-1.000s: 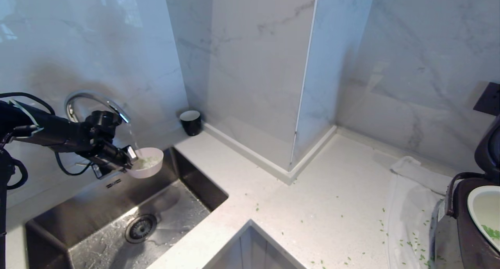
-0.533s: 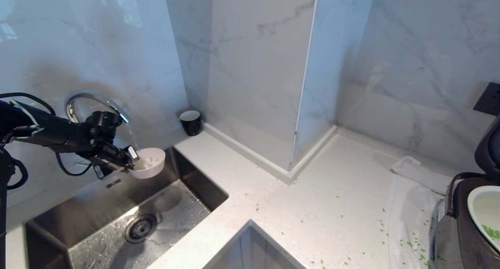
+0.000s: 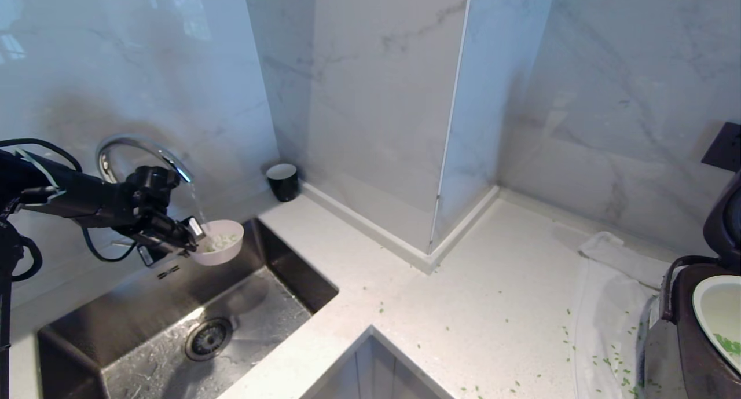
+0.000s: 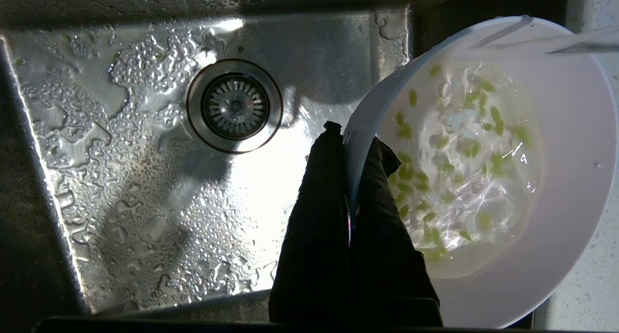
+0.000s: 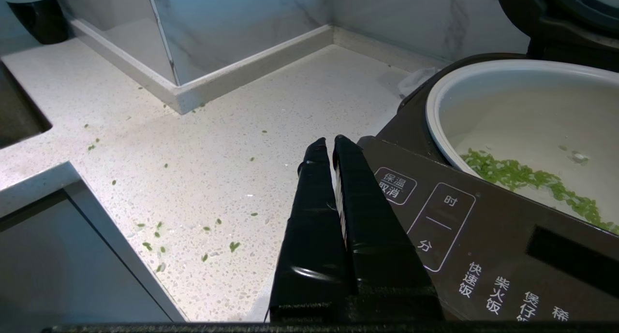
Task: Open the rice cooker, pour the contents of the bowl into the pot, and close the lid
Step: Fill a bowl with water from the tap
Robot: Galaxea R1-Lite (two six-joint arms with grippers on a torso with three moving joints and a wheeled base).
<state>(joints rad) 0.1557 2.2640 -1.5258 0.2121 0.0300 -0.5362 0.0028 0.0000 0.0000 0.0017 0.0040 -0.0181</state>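
Sink [image 3: 173, 324], landmark, at the left: left pincer [image 3: 195, 238] clamped on the rim of the bowl [image 3: 220, 249], held above it under the tap [image 3: 139, 150], apparently to wet the green bits [image 4: 435, 168]. Far right of the sink: rice cooker [image 3: 689, 335], lid up, pot [image 3: 715, 315] exposed; right pincer [image 5: 329, 147] closed, empty, beside its panel
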